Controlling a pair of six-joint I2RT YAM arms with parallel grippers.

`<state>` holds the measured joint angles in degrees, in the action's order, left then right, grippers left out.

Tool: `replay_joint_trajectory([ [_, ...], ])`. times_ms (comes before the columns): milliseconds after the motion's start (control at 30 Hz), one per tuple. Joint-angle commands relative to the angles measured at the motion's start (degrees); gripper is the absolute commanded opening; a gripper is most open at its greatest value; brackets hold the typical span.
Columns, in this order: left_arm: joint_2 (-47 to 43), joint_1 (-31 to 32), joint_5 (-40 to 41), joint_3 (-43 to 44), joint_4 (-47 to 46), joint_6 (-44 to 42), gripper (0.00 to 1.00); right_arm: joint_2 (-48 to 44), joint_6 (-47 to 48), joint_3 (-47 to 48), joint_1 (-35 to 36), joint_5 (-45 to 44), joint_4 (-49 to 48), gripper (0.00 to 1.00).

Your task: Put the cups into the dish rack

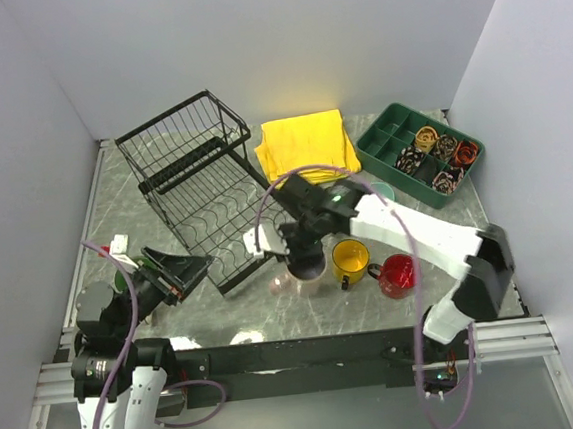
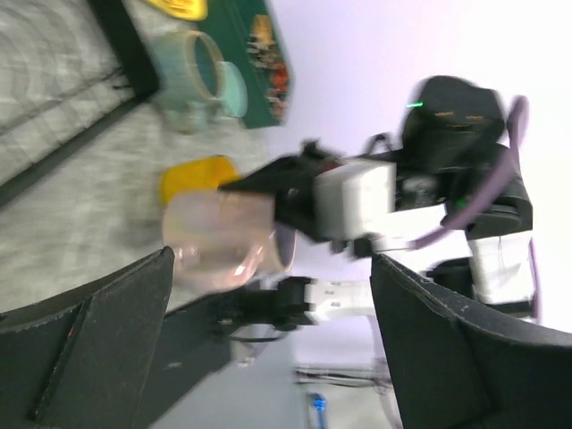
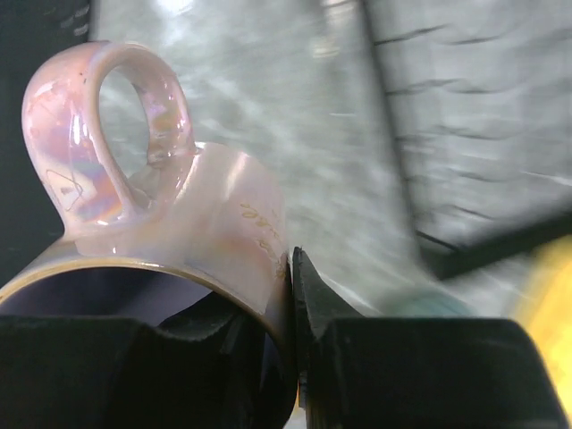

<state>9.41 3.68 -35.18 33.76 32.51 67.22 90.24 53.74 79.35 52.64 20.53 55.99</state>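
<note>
Where the right gripper (image 3: 292,304) pinches lies the pink cup's (image 3: 214,214) rim.

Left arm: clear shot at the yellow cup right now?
Probably not. The right tool, pinching the rim of the pink cup, sits between the open left tool and the yellow cup, blocking the direct line.

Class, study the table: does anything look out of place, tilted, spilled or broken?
Nothing stands out. The right hand pinches the pink mug by its wall, the yellow mug stands upright, and no spill or breakage shows.
</note>
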Motion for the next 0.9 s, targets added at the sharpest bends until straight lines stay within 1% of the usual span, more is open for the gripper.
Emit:
replay_joint_trajectory([
  [0,-0.8,-0.1,-6.1,-0.2,-13.2,10.8,0.96,-9.5,5.1,12.6,-0.1,-8.3,8.4,0.00],
  [33,-0.4,0.0,-7.0,-0.8,-15.2,12.0,0.96,-11.4,6.5,13.9,-0.3,-10.6,8.4,0.00],
  [67,0.0,0.0,-7.9,-1.2,-17.2,13.1,0.96,-12.4,7.1,16.0,-0.5,-13.8,6.2,0.00],
  [100,0.5,0.0,-9.1,-1.5,-21.5,14.8,0.96,-15.1,7.7,16.5,-0.8,-15.1,4.2,0.00],
  [133,1.7,-0.1,-10.8,-1.9,-23.2,15.6,0.97,-16.7,8.0,16.4,-1.0,-16.1,1.1,0.00],
  [167,2.4,-0.1,-11.7,-2.3,-25.5,16.3,0.96,-18.5,8.1,14.4,-1.0,-18.3,-7.5,0.00],
  [200,3.2,0.0,-12.6,-2.5,-29.1,17.7,0.96,-23.0,8.1,12.1,-1.0,-18.9,-12.9,0.00],
  [233,4.9,-0.1,-14.4,-2.6,-31.3,18.3,0.96,-25.3,8.7,9.4,-1.0,-19.3,-18.4,0.00],
  [267,5.8,0.0,-15.2,-2.5,-32.1,18.8,0.96,-27.7,9.4,3.9,-1.0,-19.9,-28.3,0.00],
  [300,6.8,0.0,-16.1,-1.8,-35.7,19.3,0.96,-31.1,10.2,1.5,-0.9,-20.3,-32.9,0.00],
  [333,8.9,0.0,-18.0,-1.1,-36.4,19.2,0.96,-32.6,11.2,-0.7,-0.9,-20.4,-37.0,0.00],
  [367,9.9,0.0,-18.7,-0.2,-36.6,18.7,0.96,-33.9,11.8,-4.7,-0.9,-20.2,-44.5,0.00],
  [400,11.0,0.0,-19.5,2.2,-35.9,16.6,0.96,-36.1,13.0,-6.8,-1.0,-19.8,-47.8,0.00],
  [433,13.2,0.0,-20.1,3.3,-33.9,15.4,0.96,-37.1,16.6,-8.7,-0.7,-19.4,-50.7,0.00],
  [467,14.0,0.0,-21.1,4.5,-33.1,14.1,0.96,-37.9,17.8,-12.1,-0.7,-18.7,-55.8,0.00],
  [500,14.8,0.0,-21.4,5.9,-32.9,12.6,0.97,-39.1,18.9,-13.4,-0.7,-17.6,-59.3,0.00],
  [567,16.4,0.3,-22.2,6.2,-34.7,12.8,0.96,-39.5,22.5,-16.1,-0.3,-16.7,-65.2,0.00],
  [633,16.7,0.8,-22.1,5.9,-37.0,14.6,0.97,-39.4,26.2,-17.8,0.6,-15.7,-68.6,0.00],
  [667,17.0,1.3,-22.0,5.8,-37.7,14.9,0.97,-39.3,27.5,-19.7,0.9,-15.2,-72.4,0.00],
  [767,17.7,2.5,-21.2,6.3,-34.5,12.4,0.99,-38.6,31.7,-22.8,2.5,-13.3,-78.6,0.00],
  [867,18.5,3.8,-20.2,6.4,-33.2,11.3,0.99,-37.7,34.7,-23.5,4.4,-10.8,-80.2,0.00],
])
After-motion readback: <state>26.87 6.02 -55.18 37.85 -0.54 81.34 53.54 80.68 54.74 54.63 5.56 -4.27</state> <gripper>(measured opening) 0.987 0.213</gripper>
